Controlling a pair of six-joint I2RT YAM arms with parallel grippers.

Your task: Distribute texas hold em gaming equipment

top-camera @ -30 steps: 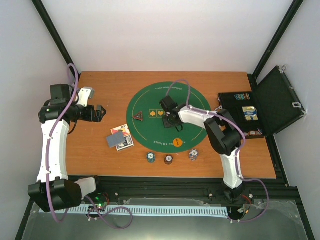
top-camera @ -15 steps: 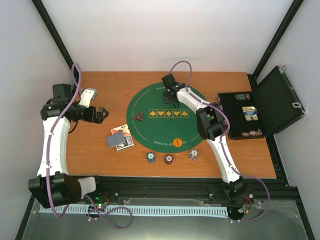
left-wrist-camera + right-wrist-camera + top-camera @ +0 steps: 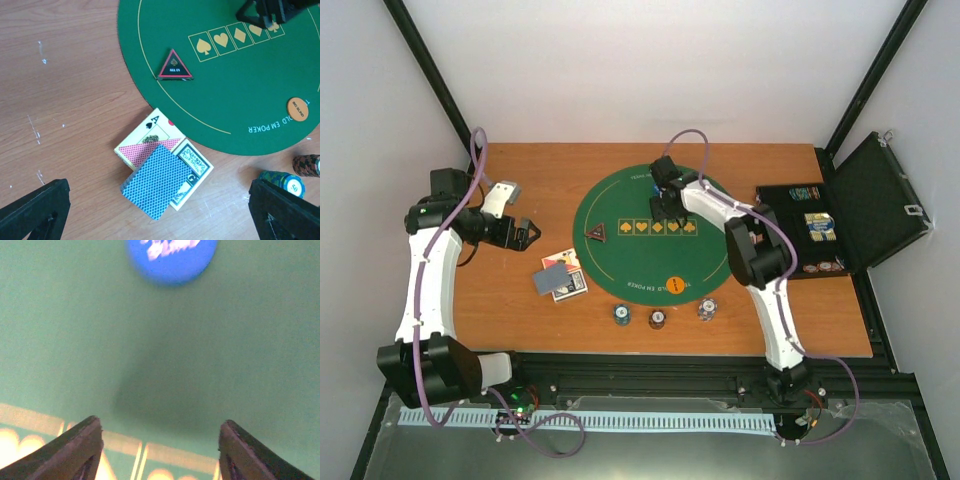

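My left gripper [image 3: 525, 236] is open and empty, hovering over the wood left of the green poker mat [image 3: 640, 265]. In its wrist view the gripper [image 3: 159, 200] is above a grey-blue-backed deck [image 3: 156, 181] lying on two card boxes [image 3: 192, 167]. The deck shows from above [image 3: 548, 279]. A red-black triangular marker [image 3: 597, 232] [image 3: 175, 66] and an orange disc [image 3: 671, 284] [image 3: 297, 108] lie on the mat. My right gripper [image 3: 665, 207] [image 3: 160, 440] is open and empty, low over the mat by the suit row. A blue disc [image 3: 172, 255] lies just beyond it.
Three small chip stacks [image 3: 621, 314] [image 3: 658, 319] [image 3: 707, 310] stand on the wood along the mat's near edge. An open black case [image 3: 840, 215] holding more chips and cards stands at the right. Black frame posts rise at the back corners.
My right gripper went from the mat's middle to its far edge, then came back slightly to the suit row. My left gripper drifted a little right and nearer.
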